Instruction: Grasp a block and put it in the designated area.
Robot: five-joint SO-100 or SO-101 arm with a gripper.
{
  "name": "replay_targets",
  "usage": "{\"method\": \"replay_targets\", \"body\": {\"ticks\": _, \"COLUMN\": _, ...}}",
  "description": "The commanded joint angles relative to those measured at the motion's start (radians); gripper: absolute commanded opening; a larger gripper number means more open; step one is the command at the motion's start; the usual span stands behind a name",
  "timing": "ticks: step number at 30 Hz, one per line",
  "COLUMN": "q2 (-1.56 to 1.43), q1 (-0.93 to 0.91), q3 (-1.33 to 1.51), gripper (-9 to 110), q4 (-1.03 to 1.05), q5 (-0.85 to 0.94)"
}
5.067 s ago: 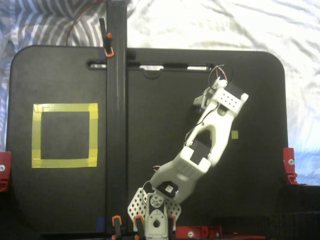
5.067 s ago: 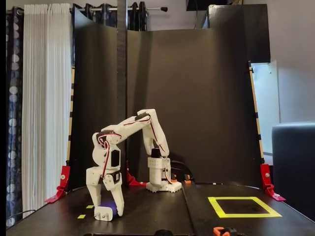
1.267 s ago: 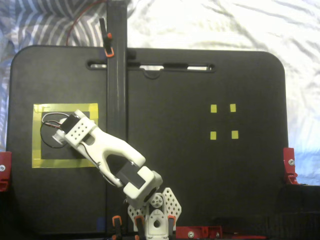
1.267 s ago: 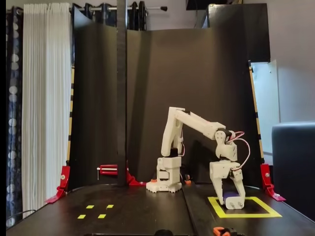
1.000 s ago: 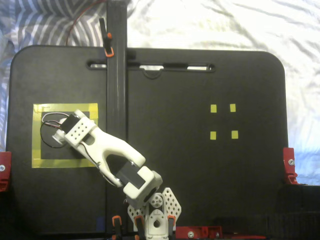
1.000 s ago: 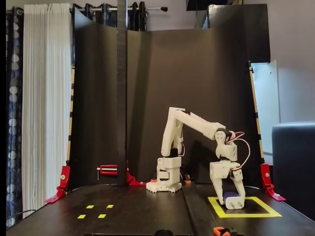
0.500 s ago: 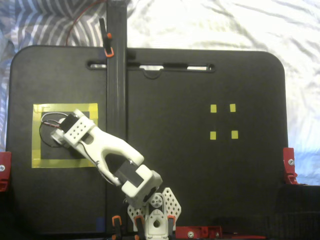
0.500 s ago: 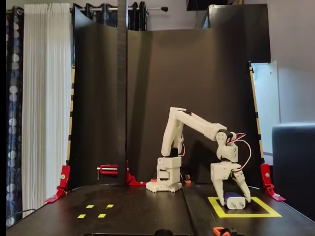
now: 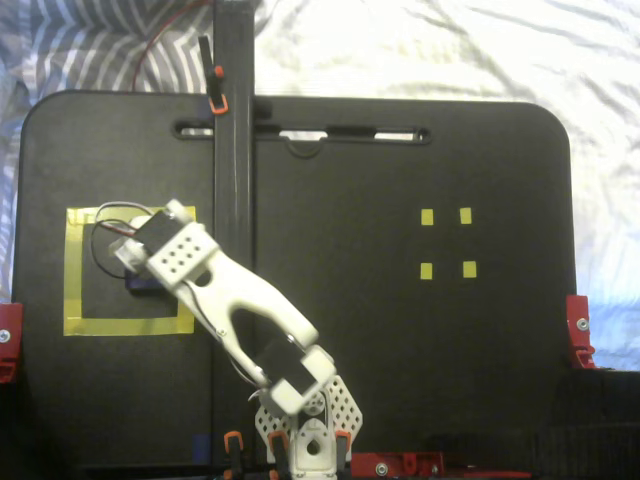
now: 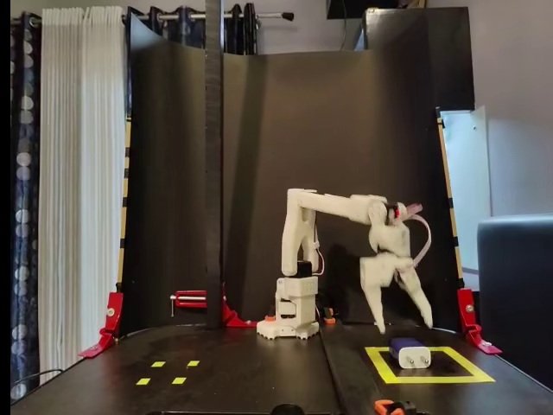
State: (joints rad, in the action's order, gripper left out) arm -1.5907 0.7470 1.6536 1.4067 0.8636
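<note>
Two fingers spread wide: my end effector [image 10: 404, 326] hangs above the block [image 10: 409, 353], holding nothing and touching nothing. I see the blue block resting on the black bench [image 10: 259, 380] inside the yellow taped square [image 10: 429, 377]. From above, the arm covers most of the block [image 9: 141, 285].

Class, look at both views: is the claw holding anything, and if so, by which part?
Nothing is held. The claw hangs open above the block, which lies apart from it inside the designated area.

No readable text or labels anywhere
</note>
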Motion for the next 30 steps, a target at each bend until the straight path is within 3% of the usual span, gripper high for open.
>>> {"method": "replay_targets", "body": {"ticks": 1, "q2": -0.063, "q1": -0.005, "q3": -0.049, "gripper": 34, "q4": 0.048, "q5": 0.009}}
{"method": "replay_targets", "body": {"ticks": 10, "q2": -0.081, "q1": 0.000, "q3": -0.051, "gripper": 33, "q4": 0.066, "q5": 0.009}}
{"method": "replay_targets", "body": {"ticks": 14, "q2": -0.081, "q1": 0.000, "q3": -0.051, "gripper": 3, "q4": 0.063, "q5": 0.008}}
{"method": "replay_targets", "body": {"ticks": 15, "q2": -0.081, "q1": -0.002, "q3": -0.051, "gripper": 1, "q4": 0.061, "q5": 0.008}}
{"method": "replay_targets", "body": {"ticks": 30, "q2": -0.158, "q1": -0.080, "q3": -0.051, "gripper": 0, "q4": 0.040, "q5": -0.006}}
